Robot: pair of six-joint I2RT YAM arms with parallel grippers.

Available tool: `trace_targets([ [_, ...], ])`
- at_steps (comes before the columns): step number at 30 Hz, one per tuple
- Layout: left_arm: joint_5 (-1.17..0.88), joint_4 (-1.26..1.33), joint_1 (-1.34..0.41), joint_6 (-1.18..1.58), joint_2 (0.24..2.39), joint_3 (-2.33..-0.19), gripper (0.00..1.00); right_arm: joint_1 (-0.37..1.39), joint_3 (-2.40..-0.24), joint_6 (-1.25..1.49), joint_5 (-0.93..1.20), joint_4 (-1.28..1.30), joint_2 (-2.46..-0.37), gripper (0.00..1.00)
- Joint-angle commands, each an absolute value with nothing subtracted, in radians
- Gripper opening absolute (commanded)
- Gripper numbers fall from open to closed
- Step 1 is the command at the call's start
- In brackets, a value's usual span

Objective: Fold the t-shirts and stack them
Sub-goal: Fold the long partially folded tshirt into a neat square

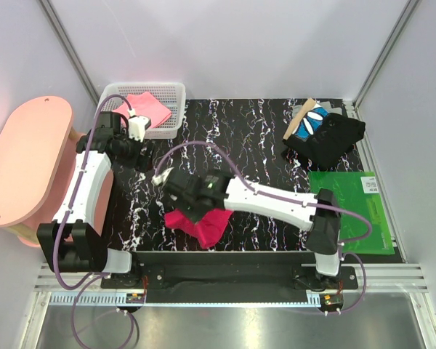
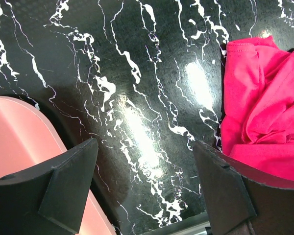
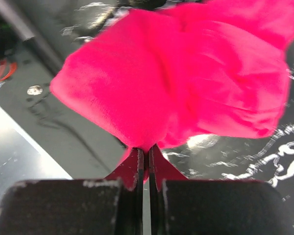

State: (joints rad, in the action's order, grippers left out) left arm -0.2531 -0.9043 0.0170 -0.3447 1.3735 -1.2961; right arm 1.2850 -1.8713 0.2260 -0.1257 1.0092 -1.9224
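Red t-shirt (image 1: 203, 222) bunched up in the right claw (image 3: 148, 155), low over the table (image 1: 261, 138), nearer the arms than the basket (image 1: 176, 91).
The right claw is pinched tight on a fold of it. The left claw (image 2: 144, 147) gapes wide with nothing in it, just in front of the basket, which holds a pink shirt (image 1: 147, 109). The black and blue shirts (image 1: 327, 134) lie crumpled well apart from the basket.

The t-shirt (image 1: 207, 224) is crimson, the table (image 1: 261, 134) black with white veins, the mat (image 1: 349, 200) green.
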Motion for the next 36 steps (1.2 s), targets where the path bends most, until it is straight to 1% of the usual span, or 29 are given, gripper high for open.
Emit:
trace_targets([
  [1,-0.252,-0.908,0.020,-0.362,1.342,-1.339,0.84,1.152,-1.800,0.195,-0.072,0.954,-1.818,0.00],
  [5,-0.259,-0.913,0.020,-0.361,1.359,-1.342,0.84,1.057,-1.726,0.167,-0.048,0.891,-1.799,0.00],
  [10,-0.276,-0.917,0.018,-0.357,1.377,-1.354,0.84,0.953,-1.689,0.126,-0.008,0.839,-1.839,0.00],
  [21,-0.310,-0.930,0.008,-0.360,1.404,-1.353,0.82,0.850,-1.779,0.075,0.070,0.787,-2.066,0.00],
  [22,-0.311,-0.933,0.006,-0.362,1.402,-1.350,0.82,0.844,-1.792,0.071,0.078,0.787,-2.078,0.02],
  [24,-0.314,-0.934,0.005,-0.367,1.396,-1.341,0.82,0.833,-1.807,0.071,0.072,0.787,-2.123,0.21],
  [26,-0.322,-0.936,0.006,-0.370,1.390,-1.332,0.82,0.833,-1.833,0.061,0.034,0.787,-2.154,0.31],
  [27,-0.321,-0.934,0.006,-0.373,1.390,-1.327,0.82,0.833,-1.845,0.067,0.006,0.787,-2.160,0.46],
  [29,-0.319,-0.937,-0.017,-0.376,1.388,-1.316,0.82,0.831,-1.902,0.075,-0.092,0.814,-2.166,0.64],
  [30,-0.318,-0.936,-0.018,-0.380,1.385,-1.313,0.82,0.828,-1.923,0.078,-0.127,0.825,-2.164,0.82],
  [31,-0.316,-0.939,-0.018,-0.382,1.384,-1.312,0.82,0.827,-1.969,0.089,-0.191,0.845,-2.157,0.91],
  [33,-0.314,-0.942,-0.020,-0.383,1.373,-1.313,0.82,0.827,-2.023,0.106,-0.238,0.862,-2.128,1.00],
  [34,-0.314,-0.943,-0.020,-0.387,1.367,-1.315,0.82,0.827,-2.037,0.116,-0.285,0.880,-2.114,1.00],
  [36,-0.302,-0.945,-0.020,-0.393,1.359,-1.315,0.82,0.822,-2.063,0.173,-0.298,0.899,-2.068,1.00],
])
